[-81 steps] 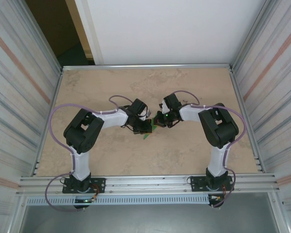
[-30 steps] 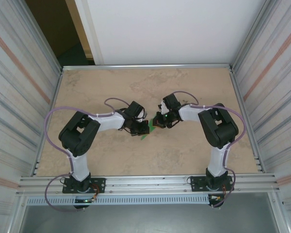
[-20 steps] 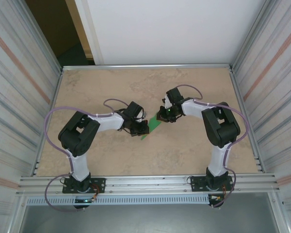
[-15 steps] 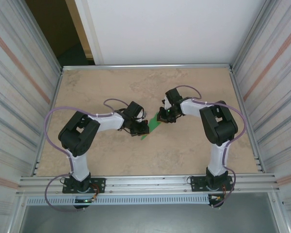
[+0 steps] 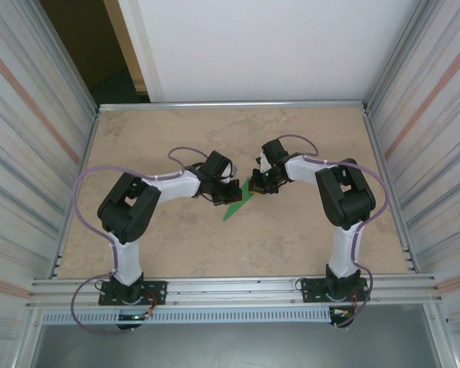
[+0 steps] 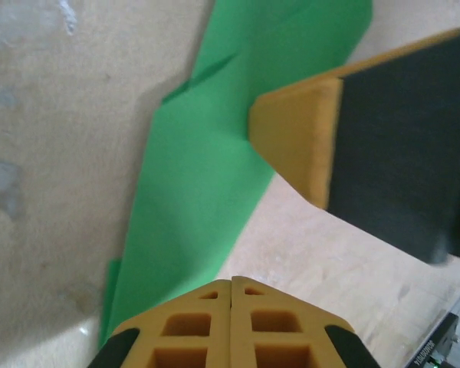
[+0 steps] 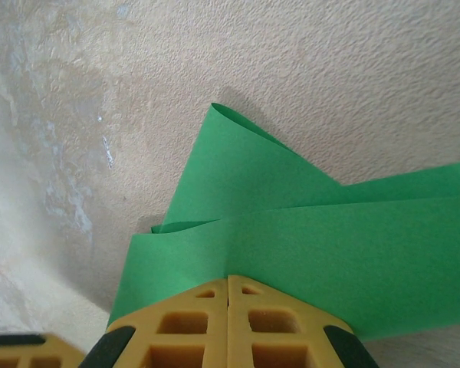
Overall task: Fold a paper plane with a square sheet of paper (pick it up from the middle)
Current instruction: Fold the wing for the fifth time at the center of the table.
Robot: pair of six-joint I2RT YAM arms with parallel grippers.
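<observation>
Leaning inward, the left arm point(image 5: 172, 184) and right arm point(image 5: 314, 170) are meeting over the folded bright green paper sheet point(image 5: 234, 208) on the worktop point(image 5: 176, 245). The right fingers point(image 7: 184, 330) are pinching its layered end; the left fingers point(image 6: 192, 330) are pressing together, grip hidden.

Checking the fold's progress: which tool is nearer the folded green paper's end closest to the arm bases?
Left. The left tool sits beside the middle of the folded green paper, close to that near end; the right tool is at its far end.
</observation>
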